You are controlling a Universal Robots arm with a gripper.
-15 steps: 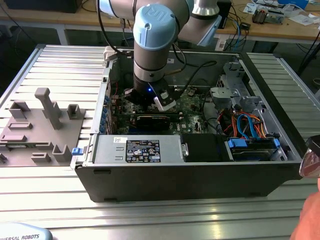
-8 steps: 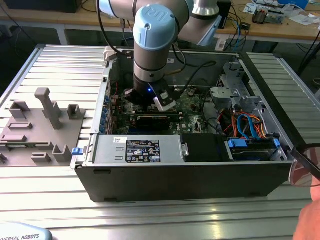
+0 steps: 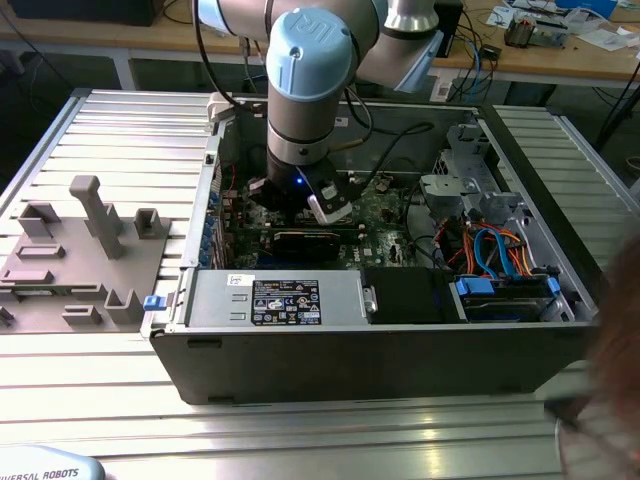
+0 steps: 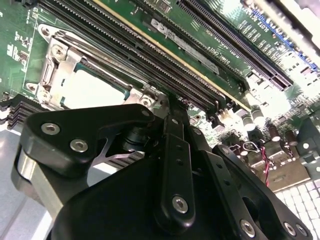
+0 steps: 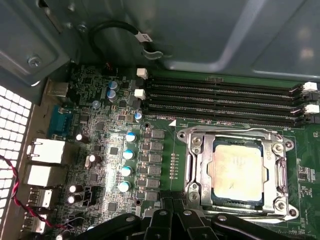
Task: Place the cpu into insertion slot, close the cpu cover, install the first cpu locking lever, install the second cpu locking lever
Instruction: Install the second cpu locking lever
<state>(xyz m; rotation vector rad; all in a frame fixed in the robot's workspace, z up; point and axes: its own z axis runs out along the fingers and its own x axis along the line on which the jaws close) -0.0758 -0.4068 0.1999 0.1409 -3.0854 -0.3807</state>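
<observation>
The cpu (image 5: 236,171) sits flat in its socket with the cover (image 5: 278,172) closed around it, the chip's edges framed in the square window. It lies just ahead of the jaws (image 5: 172,202), which hang close over the board (image 5: 115,150), drawn together and empty. Memory slots (image 5: 220,100) run beyond the socket's far edge; the case (image 3: 380,360) wall hems that side.

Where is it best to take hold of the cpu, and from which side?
Probably by two opposite edges, from straight above: the cpu lies flat in the socket. For now the cpu cover frames it closely, so only its top face is free.
</observation>
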